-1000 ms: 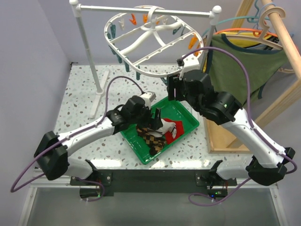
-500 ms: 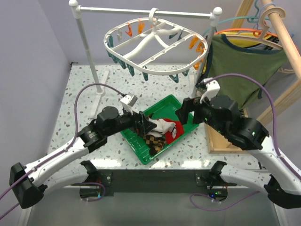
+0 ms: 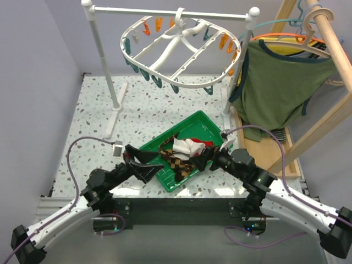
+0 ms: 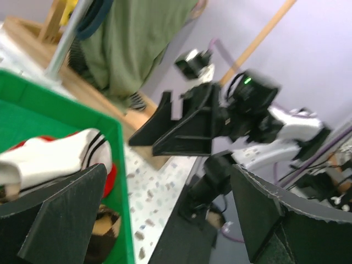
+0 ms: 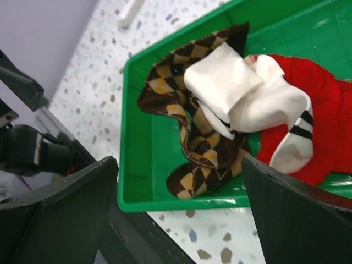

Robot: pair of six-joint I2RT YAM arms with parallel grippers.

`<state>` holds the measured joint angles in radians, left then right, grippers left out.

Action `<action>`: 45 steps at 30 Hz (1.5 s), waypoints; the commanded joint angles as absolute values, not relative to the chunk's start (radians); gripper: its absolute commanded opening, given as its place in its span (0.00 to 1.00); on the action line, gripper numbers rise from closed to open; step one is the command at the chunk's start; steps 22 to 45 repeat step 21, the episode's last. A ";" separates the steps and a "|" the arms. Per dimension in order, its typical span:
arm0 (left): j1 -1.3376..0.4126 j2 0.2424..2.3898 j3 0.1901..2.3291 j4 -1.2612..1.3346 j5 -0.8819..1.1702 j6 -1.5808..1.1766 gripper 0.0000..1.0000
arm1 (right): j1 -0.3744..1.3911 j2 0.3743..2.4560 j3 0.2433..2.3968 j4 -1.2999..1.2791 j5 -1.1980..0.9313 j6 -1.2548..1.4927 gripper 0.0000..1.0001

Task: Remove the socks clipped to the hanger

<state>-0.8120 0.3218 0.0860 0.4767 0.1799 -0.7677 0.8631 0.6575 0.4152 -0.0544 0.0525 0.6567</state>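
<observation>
Socks (image 3: 184,155): heaped in green tray (image 3: 206,122), none seen on hanger (image 3: 165,55) at 12 o'clock, well apart. Checkered sock (image 3: 179,165) long axis 10-to-4. Left gripper (image 3: 144,164) at pile's 9 o'clock, right gripper (image 3: 206,158) at 3 o'clock, nearer. Both jaws spread wide, empty.

Glossy, smooth green plastic tray (image 5: 151,165) — soft matt knit-cloth socks (image 5: 231,88); speckled stone-look tabletop (image 3: 93,121); smooth white plastic hanger (image 3: 166,54).
</observation>
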 commanded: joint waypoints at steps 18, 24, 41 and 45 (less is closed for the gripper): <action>-0.811 0.271 -0.278 1.132 0.287 -1.051 1.00 | 0.865 0.064 -0.047 0.043 0.325 0.960 0.99; -0.811 0.270 -0.278 1.140 0.282 -1.071 1.00 | 0.865 0.048 -0.054 0.066 0.316 0.957 0.99; -0.811 0.270 -0.278 1.140 0.282 -1.071 1.00 | 0.865 0.048 -0.054 0.066 0.316 0.957 0.99; -0.811 0.270 -0.278 1.140 0.282 -1.071 1.00 | 0.865 0.048 -0.054 0.066 0.316 0.957 0.99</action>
